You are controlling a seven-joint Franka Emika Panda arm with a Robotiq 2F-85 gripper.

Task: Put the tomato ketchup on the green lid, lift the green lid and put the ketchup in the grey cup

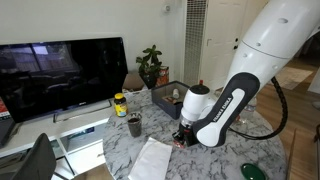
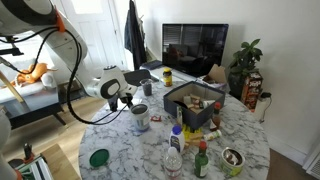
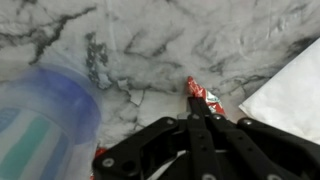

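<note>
My tool point(image 3: 200, 112) pinched shut on the tomato ketchup point(image 3: 195, 90).
Light, limp, slippery; I judged its near end the best hold.

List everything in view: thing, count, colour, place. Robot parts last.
ketchup: two, red, one loose on the table, one in the pincer
cup: two, one grey with a bluish band, beside the pincer, one with dark contents, near the napkin
lid: one, dark green, flat near the table edge
napkin: one, white, beside the ketchup
box: one, dark, mid-table, full of items
bottles: at least two, upright, in front of the box
TV: one, black, behind the table
plant: one, green, beside the TV
table: one, white marble
arm: one, white and black
pincer: one, black, shut on the ketchup
</note>
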